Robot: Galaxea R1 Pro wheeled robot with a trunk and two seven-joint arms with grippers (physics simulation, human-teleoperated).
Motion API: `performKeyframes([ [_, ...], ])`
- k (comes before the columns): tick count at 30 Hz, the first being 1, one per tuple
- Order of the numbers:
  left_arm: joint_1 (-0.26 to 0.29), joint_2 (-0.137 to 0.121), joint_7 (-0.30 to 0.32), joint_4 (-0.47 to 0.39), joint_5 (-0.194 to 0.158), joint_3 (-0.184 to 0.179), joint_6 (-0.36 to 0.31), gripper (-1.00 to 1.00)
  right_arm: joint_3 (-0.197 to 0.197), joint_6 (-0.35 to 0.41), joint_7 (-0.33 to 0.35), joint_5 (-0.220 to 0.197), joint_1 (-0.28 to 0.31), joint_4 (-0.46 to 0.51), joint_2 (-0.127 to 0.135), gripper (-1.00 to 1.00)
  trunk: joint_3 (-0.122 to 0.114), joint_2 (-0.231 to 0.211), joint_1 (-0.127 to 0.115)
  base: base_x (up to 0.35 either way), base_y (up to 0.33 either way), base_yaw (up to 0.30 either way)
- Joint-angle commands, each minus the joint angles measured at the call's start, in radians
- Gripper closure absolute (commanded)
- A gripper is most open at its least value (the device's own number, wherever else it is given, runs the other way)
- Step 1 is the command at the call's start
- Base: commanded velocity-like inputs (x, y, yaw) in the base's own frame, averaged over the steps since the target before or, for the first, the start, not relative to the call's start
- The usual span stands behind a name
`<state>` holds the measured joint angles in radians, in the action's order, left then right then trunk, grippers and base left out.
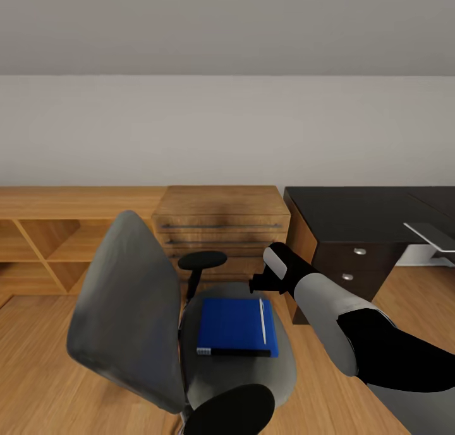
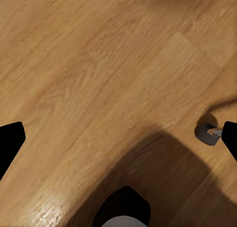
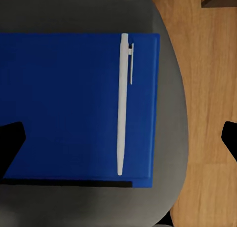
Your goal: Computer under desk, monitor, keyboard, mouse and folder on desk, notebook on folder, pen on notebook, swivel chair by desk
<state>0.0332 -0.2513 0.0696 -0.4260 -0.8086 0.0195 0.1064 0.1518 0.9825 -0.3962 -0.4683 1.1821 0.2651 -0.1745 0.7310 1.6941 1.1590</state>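
The right gripper (image 1: 258, 285) hangs above the far right edge of the swivel chair (image 1: 136, 309) seat, its black fingers pointing down toward the seat. In the right wrist view its two fingertips stand far apart at the opposite edges of the picture, spread wide with nothing between them but the seat and the folder (image 3: 79, 106) below. The left gripper (image 2: 118, 138) hangs over bare wooden floor (image 2: 98, 64), its fingertips likewise spread wide at the picture's edges and holding nothing; a grey caster (image 2: 206, 133) of the chair shows near one fingertip.

The bright blue folder (image 1: 237, 326) lies flat on the grey seat of the swivel chair, its black spine edge toward the camera in the head view. The pen (image 1: 262, 320), a thin white stick, lies on top of the folder along its right side, running parallel to that edge; in the right wrist view the pen (image 3: 122, 103) shows its clip at one end.

The chair's tall grey back stands at the left in the head view, with black armrests in front of and behind the folder. To the right is the desk (image 1: 354, 217), glossy black on top, with round silver knobs on its drawers. A silver-grey slab (image 1: 433, 234) lies at the desk's right edge, cut off by the picture. A light wooden chest of drawers (image 1: 221, 223) stands against the wall behind the chair, and open wooden shelves (image 1: 44, 245) run off to the left.
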Motion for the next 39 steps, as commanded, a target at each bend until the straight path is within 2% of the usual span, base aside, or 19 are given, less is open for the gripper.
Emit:
performKeyframes([
  [1, 0.001, 0.000, 0.007, 0.001, -0.009, 0.002, 0.001, -1.00, 0.005, 0.002, -0.008, -0.010, 0.000, 0.001, 0.000, -1.00, 0.004, 0.008, 0.004, 0.000, 0.000, 0.000],
  [3, 0.001, 0.000, 0.007, 0.001, -0.009, 0.002, 0.001, -1.00, 0.005, 0.002, -0.008, -0.010, 0.000, 0.000, 0.000, -1.00, 0.010, 0.022, 0.012, 0.000, 0.000, 0.000],
  [11, 0.001, 0.000, 0.007, 0.001, -0.009, 0.002, 0.001, -1.00, 0.005, 0.001, -0.008, -0.010, -0.001, 0.001, 0.000, -1.00, 0.010, 0.022, 0.012, 0.000, 0.000, 0.000],
  [39, 0.001, 0.000, 0.007, 0.001, -0.010, 0.002, -0.001, -1.00, 0.005, 0.001, -0.009, -0.010, -0.001, 0.000, 0.000, -1.00, 0.098, 0.218, 0.119, 0.000, 0.000, 0.000],
])
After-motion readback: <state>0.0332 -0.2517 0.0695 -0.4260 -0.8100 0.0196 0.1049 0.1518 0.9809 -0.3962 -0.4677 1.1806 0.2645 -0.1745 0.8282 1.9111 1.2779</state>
